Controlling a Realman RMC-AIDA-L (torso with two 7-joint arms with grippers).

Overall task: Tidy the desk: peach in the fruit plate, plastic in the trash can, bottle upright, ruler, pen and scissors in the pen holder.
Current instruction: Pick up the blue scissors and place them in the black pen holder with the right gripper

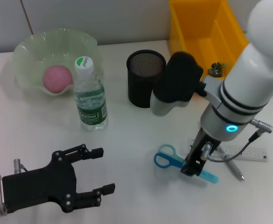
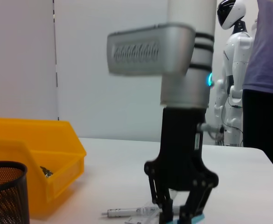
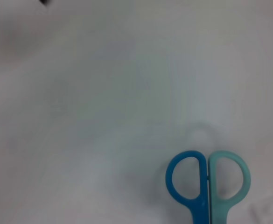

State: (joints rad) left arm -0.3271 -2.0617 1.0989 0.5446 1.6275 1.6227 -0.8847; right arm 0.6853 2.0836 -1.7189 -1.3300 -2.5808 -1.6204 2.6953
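The right gripper (image 1: 195, 169) stands straight down over the blue scissors (image 1: 173, 161) near the desk's front right, its jaws closing on the blade end – a grip that looks set for lifting them to the mesh pen holder (image 1: 145, 78) behind. Ruler (image 1: 248, 154) and pen (image 1: 234, 169) lie just beside. The left gripper (image 1: 96, 172) waits spread apart at the front left edge, idle. Peach (image 1: 58, 77) already sits in the fruit plate (image 1: 29, 51); the bottle (image 1: 90, 95) stands upright.
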